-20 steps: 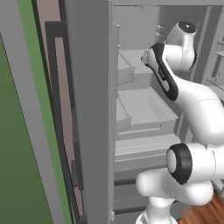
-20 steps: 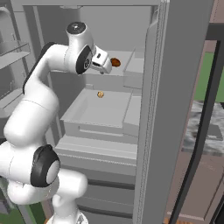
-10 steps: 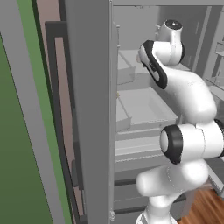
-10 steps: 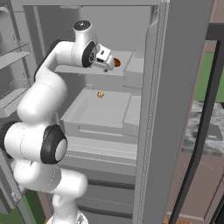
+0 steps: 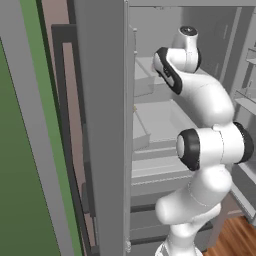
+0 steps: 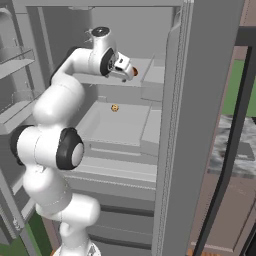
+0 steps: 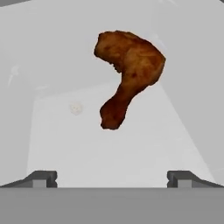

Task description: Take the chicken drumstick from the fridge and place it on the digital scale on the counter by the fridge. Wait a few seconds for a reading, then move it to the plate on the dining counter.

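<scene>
The tall grey fridge [image 6: 210, 100] stands with its wide door swung fully aside, which gives the white arm room to reach deep into the cabinet. Inside, the pale grey upper shelf [image 6: 150, 75] carries the target, and the broader pale shelf below it [image 6: 120, 122] holds a small round tan item [image 6: 114, 107] that is no part of the job. The two-finger gripper [image 6: 125, 69] is lifted to upper-shelf height and angled down toward the shelf, presumably to line up a straight approach. Its dark fingertips [image 7: 41, 178] stand wide apart with nothing between them, ready to straddle the meat. The small reddish-brown, club-shaped chicken drumstick [image 7: 127, 74] lies on the upper shelf ahead of the hand, thick end farther away and the narrow bone end pointing toward the gripper, not yet touched.
</scene>
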